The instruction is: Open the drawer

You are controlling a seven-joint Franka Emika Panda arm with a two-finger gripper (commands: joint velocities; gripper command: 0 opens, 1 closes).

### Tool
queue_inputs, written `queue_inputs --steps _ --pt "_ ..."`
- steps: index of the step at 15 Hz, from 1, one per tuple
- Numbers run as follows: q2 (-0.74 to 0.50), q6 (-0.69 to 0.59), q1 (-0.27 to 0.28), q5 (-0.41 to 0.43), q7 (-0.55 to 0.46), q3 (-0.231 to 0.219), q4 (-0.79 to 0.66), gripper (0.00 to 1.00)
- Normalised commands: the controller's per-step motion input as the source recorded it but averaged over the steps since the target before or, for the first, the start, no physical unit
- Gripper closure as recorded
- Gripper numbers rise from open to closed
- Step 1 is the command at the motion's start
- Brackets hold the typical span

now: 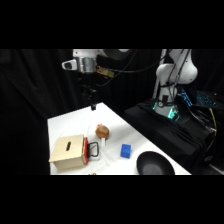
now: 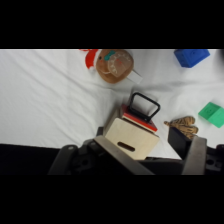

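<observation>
From the side: pincer (image 1: 93, 106) hanging high above the far edge of the worktop (image 1: 65, 125), well apart from the box (image 1: 68, 152) near the front-left corner; state of its tips not to be made out here. Drawer (image 1: 86, 150) closed by the look of it, red front and black handle (image 1: 93, 150) facing right toward the round toy. Risks, as a guess — a long descent ending off the slim handle, or a pull dragging the whole light box instead of sliding the tray; round toy close enough to be knocked. Counted here: one box, one drawer, one round toy, one blue cube (image 1: 125, 150), one dark pan (image 1: 155, 164). From the wrist: pincer (image 2: 155, 152) with fingers (image 2: 196, 155) spread wide apart, gripping nothing, box (image 2: 131, 140) between and below them, handle (image 2: 143, 106) pointing away toward the round toy. Counted here: one box, one handle, one round toy, one blue cube (image 2: 191, 56), one green block (image 2: 214, 114), one small brown thing (image 2: 183, 125) beside the drawer (image 2: 141, 120) — possible snag on approach.
</observation>
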Motion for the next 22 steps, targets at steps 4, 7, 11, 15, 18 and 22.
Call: queue_inputs --steps 4,7,11,15,18,22 --pt "0.01 0.02 -0.024 0.0 0.03 0.022 0.02 0.0" --pt "0.03 0.07 -0.025 0.015 0.03 0.024 0.06 0.0" --pt "0.03 0.14 -0.024 -0.011 0.02 0.023 0.07 0.0" --pt "0.01 0.24 -0.029 -0.022 0.01 0.019 0.02 0.0" --pt "-0.01 0.21 -0.036 -0.007 0.0 0.018 -0.02 0.0" --pt "-0.01 0.22 -0.037 0.015 -0.02 0.022 -0.07 0.0"
